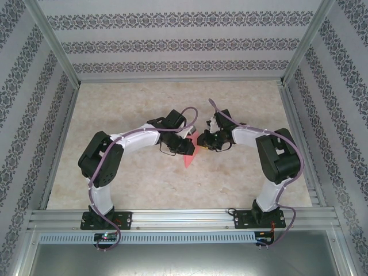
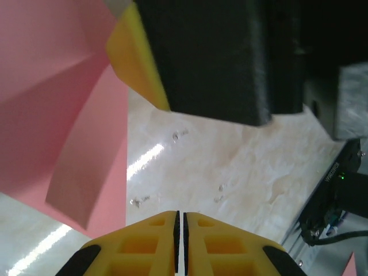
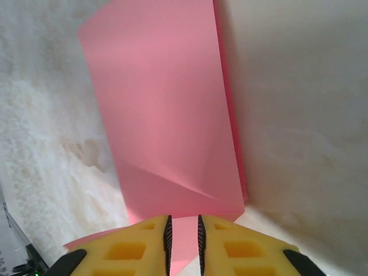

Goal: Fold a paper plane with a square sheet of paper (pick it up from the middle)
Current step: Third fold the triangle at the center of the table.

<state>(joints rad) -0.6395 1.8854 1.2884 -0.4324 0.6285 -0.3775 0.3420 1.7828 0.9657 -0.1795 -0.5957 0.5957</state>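
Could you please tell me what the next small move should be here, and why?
Probably open the left end effector and ease it toward the loose flap of the folded pink paper. Its fingers look shut on nothing beside the sheet, while the right end effector's fingers are apart and pinch nothing, so the flap is unheld.

Both arms are bent in toward the middle of the worktop (image 1: pixel 132 103). The left arm (image 1: pixel 102 158) reaches in from the near left corner and the right arm (image 1: pixel 277 155) from the near right. The left gripper (image 1: pixel 186 146) and right gripper (image 1: pixel 203 140) sit just beside each other. Pink paper (image 1: pixel 190 159) pokes out under them toward the near edge, narrowing to a point. From up here, I can't tell how their jaws stand.
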